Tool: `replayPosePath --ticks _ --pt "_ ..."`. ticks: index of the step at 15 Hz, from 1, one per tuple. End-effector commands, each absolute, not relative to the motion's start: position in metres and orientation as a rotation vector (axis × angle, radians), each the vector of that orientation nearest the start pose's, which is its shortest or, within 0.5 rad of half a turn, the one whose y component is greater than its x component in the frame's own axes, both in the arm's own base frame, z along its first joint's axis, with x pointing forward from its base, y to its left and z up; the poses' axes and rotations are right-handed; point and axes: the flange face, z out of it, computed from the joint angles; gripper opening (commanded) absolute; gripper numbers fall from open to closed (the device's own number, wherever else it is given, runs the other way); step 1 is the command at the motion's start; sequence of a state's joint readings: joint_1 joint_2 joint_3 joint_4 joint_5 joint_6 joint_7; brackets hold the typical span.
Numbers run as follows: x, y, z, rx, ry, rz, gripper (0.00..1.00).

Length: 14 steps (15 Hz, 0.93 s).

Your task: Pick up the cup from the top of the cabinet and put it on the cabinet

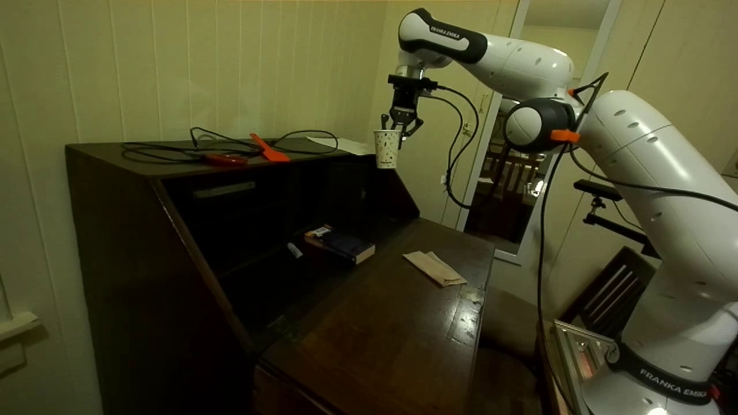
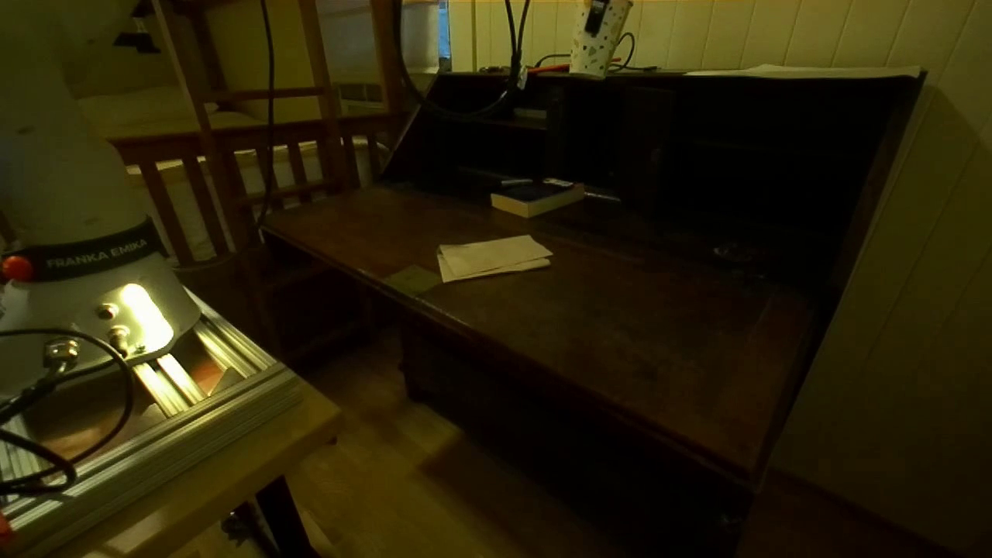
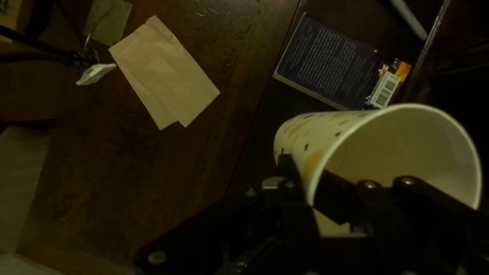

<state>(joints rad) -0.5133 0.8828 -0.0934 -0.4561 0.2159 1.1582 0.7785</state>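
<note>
The white speckled cup hangs upright in the air, held by its rim. It also shows in the wrist view and, cut off by the top edge, in an exterior view. My gripper is shut on the cup's wall; in the wrist view the gripper has one finger inside the cup and one outside. The dark brown cabinet stands with its leaf folded down, and the leaf shows in an exterior view. In the wrist view the cup is over the cabinet, near the leaf's inner edge.
A dark blue book and a white marker lie by the inner compartments. A folded brown paper lies on the leaf. A red-orange tool, black cables and a white paper lie on the cabinet top.
</note>
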Motion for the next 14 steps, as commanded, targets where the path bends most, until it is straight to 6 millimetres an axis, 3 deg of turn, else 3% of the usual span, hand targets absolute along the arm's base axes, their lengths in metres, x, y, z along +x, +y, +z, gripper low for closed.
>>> replayPosePath --ticks 1,5,9,11,14 --pt "0.618 -0.382 0.511 -2.231 2.044 0.264 0.01" --pt "0.6 -0.423 0.492 -1.992 2.268 0.28 0.01" --pt "0.597 -0.463 0.45 -1.763 2.501 0.22 0.01" --pt "0.605 -0.471 0.424 -1.637 2.599 0.191 0.01" --pt "0.624 -0.467 0.378 -1.469 2.749 0.161 0.01"
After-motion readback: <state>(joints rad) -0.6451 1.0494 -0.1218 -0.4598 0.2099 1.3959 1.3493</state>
